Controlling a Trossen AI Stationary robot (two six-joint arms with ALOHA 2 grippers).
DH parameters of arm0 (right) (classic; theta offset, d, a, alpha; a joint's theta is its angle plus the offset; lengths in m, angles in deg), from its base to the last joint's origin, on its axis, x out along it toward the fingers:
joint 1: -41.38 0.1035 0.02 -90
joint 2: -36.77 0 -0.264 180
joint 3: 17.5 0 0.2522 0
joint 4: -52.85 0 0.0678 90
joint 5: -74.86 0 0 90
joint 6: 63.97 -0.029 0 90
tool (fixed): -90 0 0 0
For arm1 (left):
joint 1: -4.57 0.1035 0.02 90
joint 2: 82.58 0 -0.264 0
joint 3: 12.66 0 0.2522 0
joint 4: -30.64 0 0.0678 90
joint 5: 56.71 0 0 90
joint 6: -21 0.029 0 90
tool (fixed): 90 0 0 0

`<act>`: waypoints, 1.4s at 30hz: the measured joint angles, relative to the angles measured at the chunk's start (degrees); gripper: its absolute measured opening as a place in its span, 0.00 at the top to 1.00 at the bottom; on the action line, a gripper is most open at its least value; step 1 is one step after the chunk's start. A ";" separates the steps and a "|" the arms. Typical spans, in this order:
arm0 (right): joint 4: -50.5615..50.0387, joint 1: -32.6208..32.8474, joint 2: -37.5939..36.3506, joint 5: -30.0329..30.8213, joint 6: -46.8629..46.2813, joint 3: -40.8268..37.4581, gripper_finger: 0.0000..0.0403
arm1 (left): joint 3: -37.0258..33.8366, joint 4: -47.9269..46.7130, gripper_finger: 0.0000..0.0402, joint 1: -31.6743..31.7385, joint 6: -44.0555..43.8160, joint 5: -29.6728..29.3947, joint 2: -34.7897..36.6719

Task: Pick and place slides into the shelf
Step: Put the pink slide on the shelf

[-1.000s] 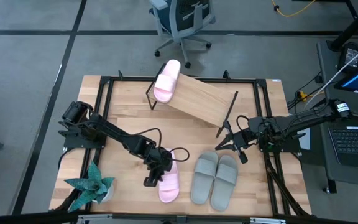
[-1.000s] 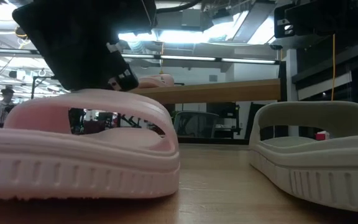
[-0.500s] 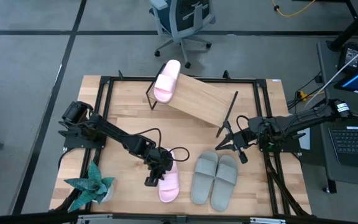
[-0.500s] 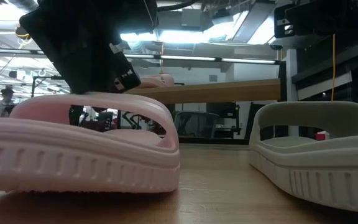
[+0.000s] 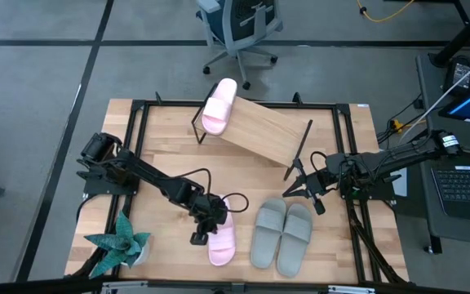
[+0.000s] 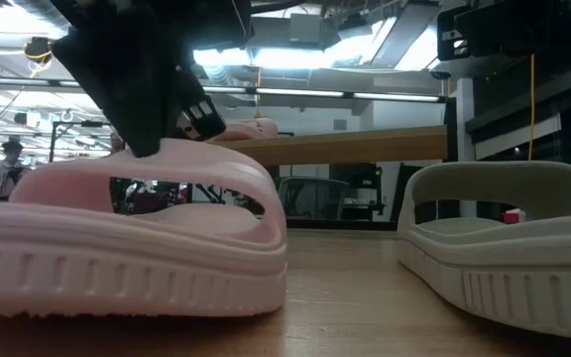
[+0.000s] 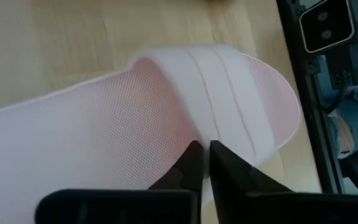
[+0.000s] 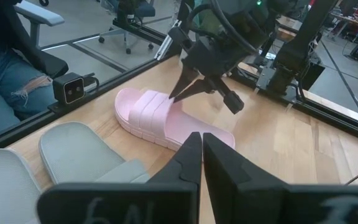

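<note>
While its two fingers are pressed nearly together, the left gripper [image 7: 202, 163] pinches the edge of the strap of a pink slide [image 5: 222, 235], which lies flat on the table [image 5: 161, 151] near the front, toe toward the front edge. In the right wrist view the fingertips meet the strap's rim from above. Just beside it to the right lies the grey-green pair [image 5: 282, 233], side by side. Farther right, the right gripper [image 5: 303, 184] hovers off the table beyond the pair, jaws closed and empty. At the back, the shelf [image 5: 259, 131] carries the other pink slide [image 5: 219, 106] at its left end.
</note>
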 joint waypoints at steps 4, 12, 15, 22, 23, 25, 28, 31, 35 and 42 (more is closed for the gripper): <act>0.00 0.00 0.00 0.00 -0.02 0.00 0.95 | 0.00 0.00 0.97 -0.04 0.04 -1.66 0.02; -0.02 0.00 0.00 0.00 0.00 0.00 0.95 | 0.00 -0.02 0.99 -0.24 1.49 -3.64 0.00; -0.02 0.00 0.00 0.00 0.00 0.00 0.95 | 0.00 0.00 0.99 -0.24 1.49 -4.74 0.01; -0.02 0.00 0.02 0.00 -0.01 0.00 0.95 | 2.69 -2.85 1.00 -0.10 3.90 -4.05 -0.14; -0.02 0.02 0.02 0.00 0.00 0.00 0.95 | 3.45 -3.93 1.00 -0.07 4.95 -4.13 -0.15; -0.02 0.00 0.02 0.00 0.00 0.00 0.95 | 5.58 -7.14 1.00 -0.09 7.06 -4.09 -0.15; -0.02 0.01 0.02 0.00 -0.01 0.00 0.95 | 9.11 -12.70 1.00 -0.15 9.10 -4.62 -0.15; -0.02 0.02 0.02 0.00 0.00 0.00 0.95 | 12.73 -17.64 1.00 -0.11 11.62 -5.44 -0.15; -0.02 0.00 0.02 0.00 0.00 0.00 0.95 | 18.20 -24.18 1.00 -0.13 15.61 -5.39 -0.15; -0.02 0.00 0.02 0.00 0.00 0.00 0.95 | 29.11 -36.38 1.00 -0.11 20.20 -5.53 -0.15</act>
